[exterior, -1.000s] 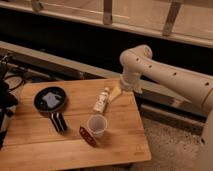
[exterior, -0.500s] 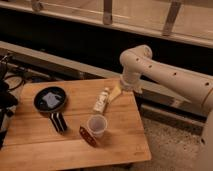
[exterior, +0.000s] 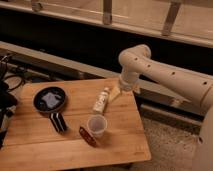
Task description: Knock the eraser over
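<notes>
Nothing has shifted: the eraser [exterior: 58, 121] lies on the table [exterior: 30, 145] just beside the pan [exterior: 50, 99], well apart from the gripper [exterior: 115, 93]. The arm [exterior: 165, 75] bends down at its elbow, gripper beside the bottle [exterior: 101, 101] top; its opening I cannot tell

The pan [exterior: 50, 99] is set on the left part of the table [exterior: 125, 145]. The eraser [exterior: 58, 121] is laid just before the pan. The cup [exterior: 96, 125] is placed right of the eraser, with a flat piece [exterior: 88, 136] against its front-left side. A bottle [exterior: 101, 100] is laid behind the cup, right of the pan. The gripper [exterior: 116, 93] is held over the rear right of the table, just beside the bottle's far end.
</notes>
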